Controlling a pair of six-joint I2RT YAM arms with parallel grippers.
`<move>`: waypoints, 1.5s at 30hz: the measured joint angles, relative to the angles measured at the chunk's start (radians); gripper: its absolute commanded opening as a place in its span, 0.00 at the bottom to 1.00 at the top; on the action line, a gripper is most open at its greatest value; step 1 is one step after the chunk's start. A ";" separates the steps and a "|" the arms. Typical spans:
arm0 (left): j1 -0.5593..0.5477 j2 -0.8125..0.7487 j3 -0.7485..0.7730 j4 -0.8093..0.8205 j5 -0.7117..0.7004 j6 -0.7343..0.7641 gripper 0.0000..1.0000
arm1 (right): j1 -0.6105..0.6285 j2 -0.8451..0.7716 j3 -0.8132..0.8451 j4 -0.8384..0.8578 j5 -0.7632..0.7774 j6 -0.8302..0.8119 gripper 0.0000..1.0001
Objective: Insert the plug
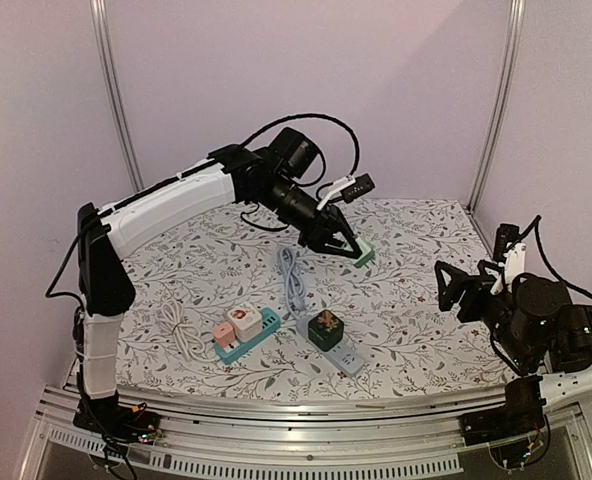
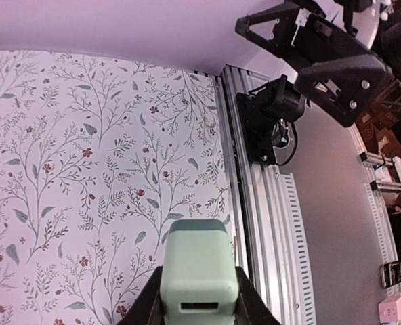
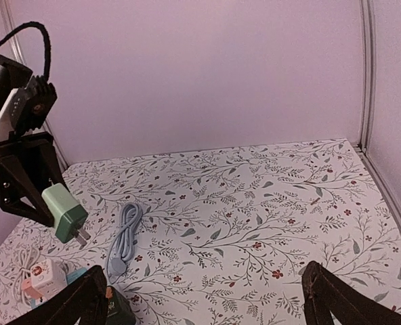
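No lettering, number or brand can be read anywhere; on the table (image 1: 426, 330), toward seven o'clock in the top view, the white cube plug (image 1: 244, 318) carries a small red picture, too small to make out; near six o'clock the dark green cube (image 1: 326, 326) bears a pale ornament, not legible as text; the mint-green plug (image 2: 196, 271) shows a plain face.

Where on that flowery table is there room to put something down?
Widest bare patch: the right side of the flowered tablecloth, between the grey power strip and the open right gripper, back to the wall. Crowded: the near left, with teal power strip, coiled white cable and blue-grey cable; over the middle, the left gripper holds a pale green charger.
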 measured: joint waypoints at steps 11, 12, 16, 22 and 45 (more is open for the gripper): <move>-0.055 -0.028 -0.003 -0.145 -0.116 0.419 0.00 | 0.000 0.062 0.050 -0.088 0.076 0.140 0.99; -0.067 -0.028 -0.003 -0.163 -0.129 0.462 0.00 | 0.000 0.066 0.051 -0.092 0.077 0.143 0.99; -0.108 -0.028 -0.004 -0.233 -0.158 0.628 0.00 | 0.000 0.074 0.051 -0.109 0.076 0.148 0.99; -0.130 -0.028 -0.018 -0.306 -0.179 0.829 0.00 | 0.000 0.044 0.051 -0.116 0.071 0.146 0.99; -0.298 0.229 0.018 -0.398 -0.578 1.027 0.00 | 0.000 -0.014 0.051 -0.116 0.014 0.100 0.99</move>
